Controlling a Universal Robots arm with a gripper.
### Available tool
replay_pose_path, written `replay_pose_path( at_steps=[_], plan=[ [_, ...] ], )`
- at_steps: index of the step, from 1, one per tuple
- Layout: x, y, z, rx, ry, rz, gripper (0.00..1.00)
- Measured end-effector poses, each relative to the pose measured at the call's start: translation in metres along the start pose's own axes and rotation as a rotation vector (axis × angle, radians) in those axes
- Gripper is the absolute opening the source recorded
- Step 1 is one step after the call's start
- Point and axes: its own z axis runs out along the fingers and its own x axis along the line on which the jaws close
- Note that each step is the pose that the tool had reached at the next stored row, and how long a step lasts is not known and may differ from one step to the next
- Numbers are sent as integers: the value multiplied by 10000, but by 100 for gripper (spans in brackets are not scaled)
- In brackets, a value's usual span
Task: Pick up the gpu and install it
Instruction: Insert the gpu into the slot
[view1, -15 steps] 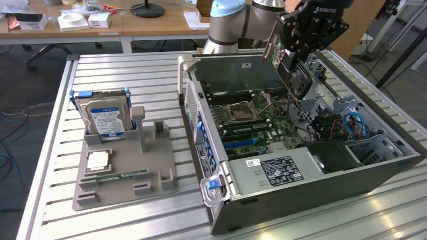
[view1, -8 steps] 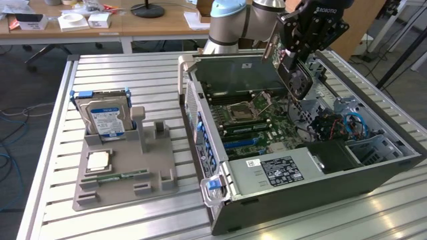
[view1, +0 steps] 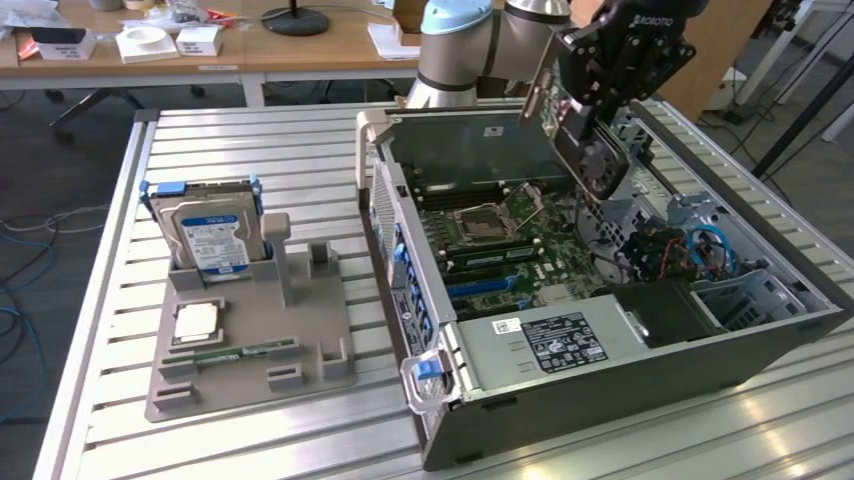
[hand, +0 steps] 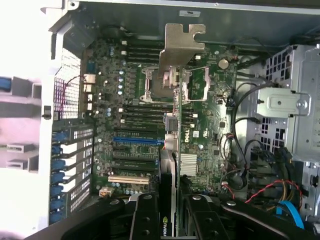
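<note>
One robot arm holds the gpu (view1: 591, 150) in the air over an open computer case (view1: 534, 420), which lies on its side on a slatted metal table (view1: 240, 130). The jaws are closed partway and pinch the card. In the wrist view the black fingers (hand: 145, 220) sit on either side of its thin edge. The card reaches away from them toward the motherboard (hand: 107, 100). Its silver bracket (hand: 182, 45) is the end farthest from the jaws.

Beneath the jaws, inside the case, is a row of card slots, among them a blue expansion slot (hand: 137, 141). The card appears to hang clear of the board, touching nothing but the jaws. Seen edge-on, it seems to run across the slots rather than along them (a judgement from one angle only).

Doing this step well likely means keeping the grip firm and the card's lower edge level. That edge should line up squarely along the chosen slot, with the bracket facing the case's rear openings. It should also stay clear of the loose cables (view1: 707, 250) off to one side of the jaws.

Well away from the jaws, across the table, a hard drive (view1: 214, 235) stands upright in a grey holder (view1: 247, 370).
</note>
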Motion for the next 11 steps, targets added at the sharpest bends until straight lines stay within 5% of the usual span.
replay_pose_path(
  at_steps=[11],
  plan=[
    [0, 0, 4, 64, 87, -1991, 26]
  ],
)
